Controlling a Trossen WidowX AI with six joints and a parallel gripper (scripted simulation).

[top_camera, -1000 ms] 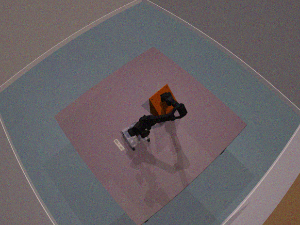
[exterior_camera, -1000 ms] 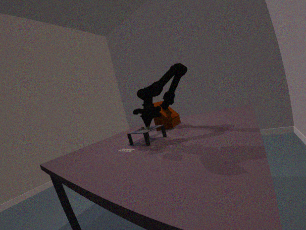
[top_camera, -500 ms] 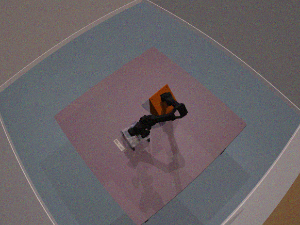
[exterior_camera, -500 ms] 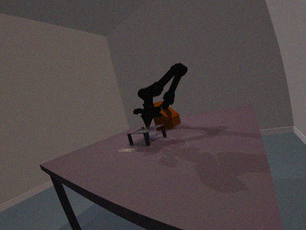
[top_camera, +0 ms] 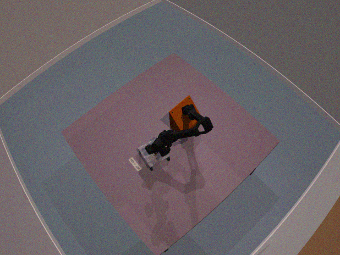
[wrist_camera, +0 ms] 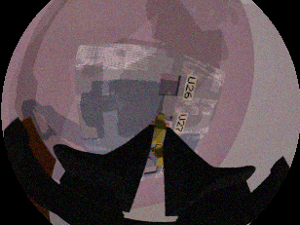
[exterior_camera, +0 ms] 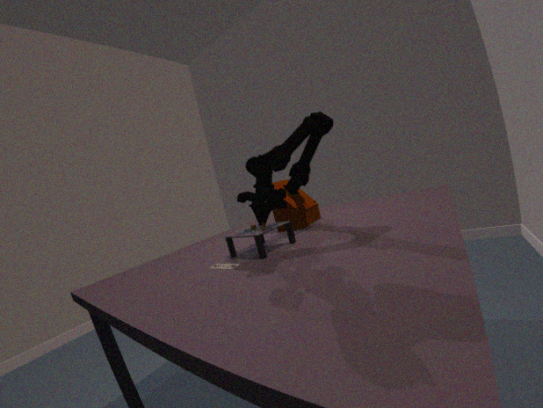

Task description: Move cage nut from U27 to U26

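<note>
The gripper [top_camera: 155, 154] [exterior_camera: 262, 224] [wrist_camera: 160, 127] is clenched on a yellow cage nut [wrist_camera: 160, 120], its fingertips close together and pointing down at the rail plate [top_camera: 151, 162] [exterior_camera: 247, 234] [wrist_camera: 94, 58]. The nut is located beside the U27 label [wrist_camera: 180, 123]. Whether its spring wings are seated in, or free of, the plate cannot be determined.

The square hole U26 [wrist_camera: 168, 86] is unfilled, next to the U26 label [wrist_camera: 189, 87] and just beyond the gripped nut along the same row. Its outline is visible in the wrist view, with open space above it. Further yellow material shows between the fingers, behind the tips; its exact outline is obscured.

The rail plate stands raised on short dark legs, with open room beneath it. It sits well inside the edges of the tabletop [top_camera: 110, 123] [exterior_camera: 395, 316] [wrist_camera: 51, 53]. A white printed strip [top_camera: 135, 164] [exterior_camera: 224, 266] lies flat near one plate edge, apart from it.

The orange base [top_camera: 188, 98] [exterior_camera: 315, 212] stands behind the plate in the exterior view. The arm bends high above the tabletop between base and plate, leaving open air under its elbow.
</note>
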